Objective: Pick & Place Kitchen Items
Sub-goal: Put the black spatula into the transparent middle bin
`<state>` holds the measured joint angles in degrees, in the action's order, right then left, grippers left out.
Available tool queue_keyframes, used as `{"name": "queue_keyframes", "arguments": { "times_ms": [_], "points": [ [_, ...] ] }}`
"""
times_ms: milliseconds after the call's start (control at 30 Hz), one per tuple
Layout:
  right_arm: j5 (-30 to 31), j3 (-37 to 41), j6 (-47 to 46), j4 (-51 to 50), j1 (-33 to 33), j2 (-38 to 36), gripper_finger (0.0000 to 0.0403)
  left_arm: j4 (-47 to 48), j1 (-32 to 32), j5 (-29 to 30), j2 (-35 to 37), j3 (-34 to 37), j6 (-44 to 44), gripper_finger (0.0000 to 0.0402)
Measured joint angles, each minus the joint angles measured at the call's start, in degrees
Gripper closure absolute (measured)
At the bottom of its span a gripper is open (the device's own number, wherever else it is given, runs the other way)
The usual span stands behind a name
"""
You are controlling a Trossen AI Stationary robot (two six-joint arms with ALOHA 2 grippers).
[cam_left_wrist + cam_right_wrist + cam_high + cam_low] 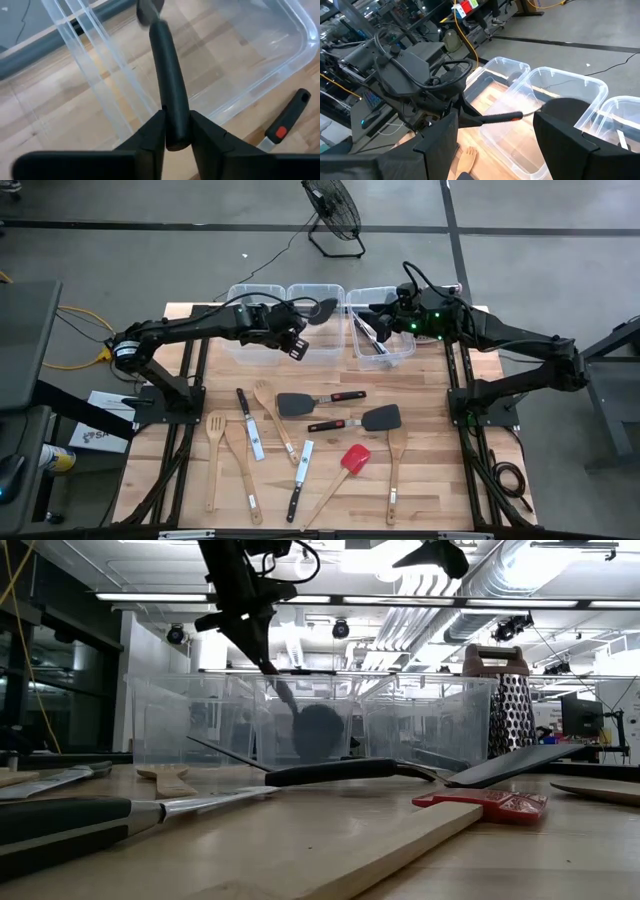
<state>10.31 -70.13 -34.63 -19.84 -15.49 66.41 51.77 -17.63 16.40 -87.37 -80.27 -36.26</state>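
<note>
Ladle (169,95) — light, stiff, smooth-handled — clamped at handle end by left tool (176,131) over middle bin (315,300); right tool (496,131) released.

Three clear bins (316,292) sit in a row at the table's (430,490) 12 o'clock edge. Floor fan (335,212) beyond them. Metal box grater (507,705) stands upright, seen low.

We can read no full word or number anywhere. Only the letters "SH" show on a white box (100,435) (floor, beside the left arm's base).
</note>
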Motion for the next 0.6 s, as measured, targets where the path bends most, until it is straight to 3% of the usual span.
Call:
{"name": "queue_keyframes", "arguments": {
  "times_ms": [200, 400, 600],
  "points": [
    [-0.6, 0.0, 0.4, -0.1, 0.0, 0.0, 0.0151, 0.2, 0.0, 0.0, 0.0, 0.0, 0.3, 0.0273],
    [-1.9, 0.0, 0.5, -0.8, 0.0, 0.0, 0.0151, 0.2, 0.0, -2.5, 1.0, 0.0, 1.8, 0.0275],
    [-1.9, 0.0, 2.6, -4.8, 0.0, 0.0, 0.0151, -1.7, 0.4, -9.3, 3.6, -0.1, 11.2, 0.0287]
  ]
}}
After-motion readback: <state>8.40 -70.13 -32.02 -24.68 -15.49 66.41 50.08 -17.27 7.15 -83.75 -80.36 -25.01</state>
